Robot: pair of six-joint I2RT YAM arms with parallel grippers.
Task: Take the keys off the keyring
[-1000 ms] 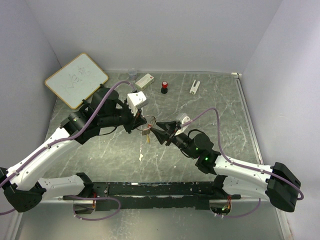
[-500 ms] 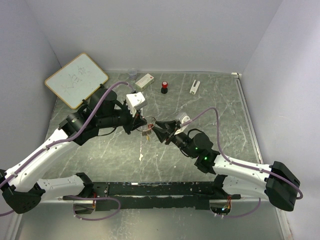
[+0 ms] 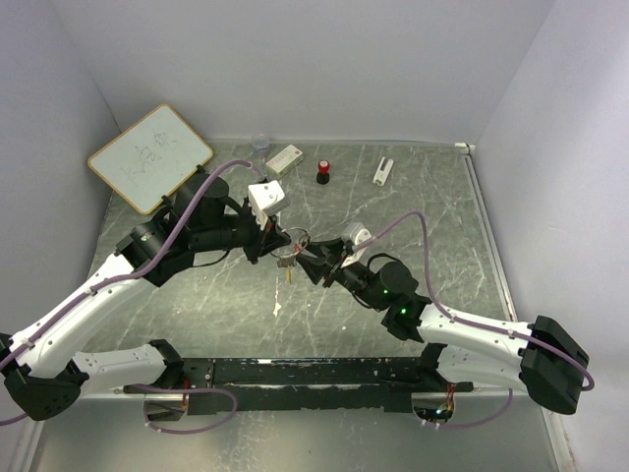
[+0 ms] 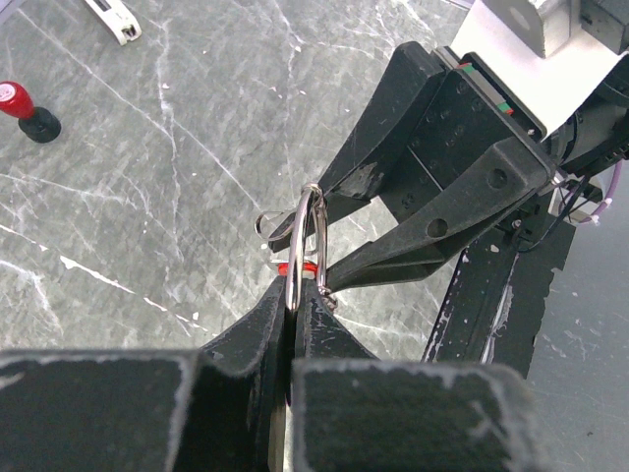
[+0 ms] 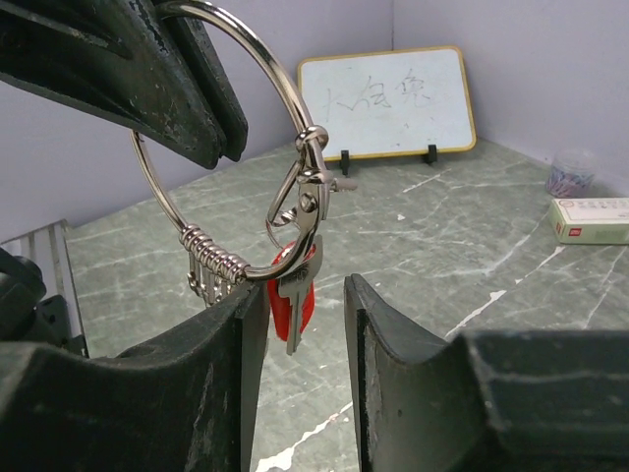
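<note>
Little has shifted over the last second. The right arm has crept a touch leftward, and the left arm sits much as it did. Both meet above the middle of the grey marbled worktop.

The left jaws are fully closed and pinch the keyring by its upper edge. In the left wrist view the thin silver wire stands up out of the closed tips, seen nearly edge-on. The right jaws are partly open, with their 2 fingers set on either side of the dangling keys and a gap showing. Whether either finger touches the bunch I cannot tell.

The keys are on the ring, held in the air between the 2 arms. A silver clasp hooks onto the wire, and from it hangs 1 silver key in front of 1 with a red head. A stack of small wire loops sits on the ring's lower curve, just above one finger. From above, a yellowish key hangs lowest.

Along the back, well apart from the arms, are several other things:
- a whiteboard propped at the left
- a clear cup
- a small white box
- a red-topped black knob
- a white oblong piece
</note>
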